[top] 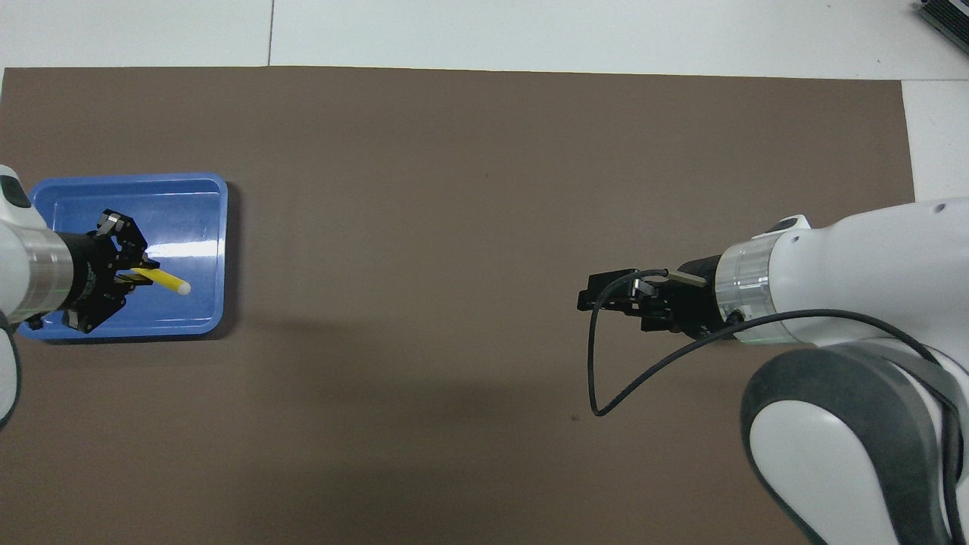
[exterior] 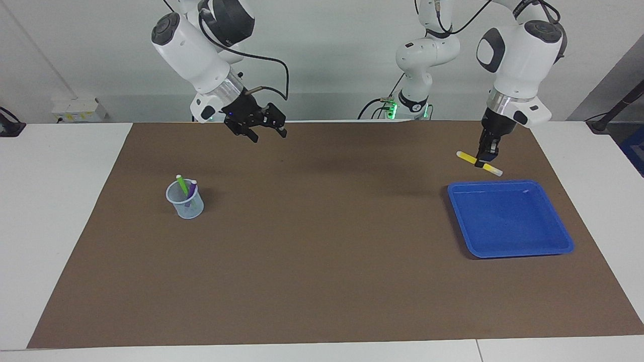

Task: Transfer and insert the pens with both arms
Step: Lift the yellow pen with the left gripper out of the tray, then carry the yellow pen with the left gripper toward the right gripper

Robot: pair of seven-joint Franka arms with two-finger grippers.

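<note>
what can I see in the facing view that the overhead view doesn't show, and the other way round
Only the facing view shows the clear cup with the green pen and purple pen standing in it, toward the right arm's end of the table.

Only the overhead view shows the left claw over the blue tray.

Both show the yellow pen gripped in the shut left claw, the tray with nothing lying in it, the right claw open, holding nothing and raised over the brown mat.
</note>
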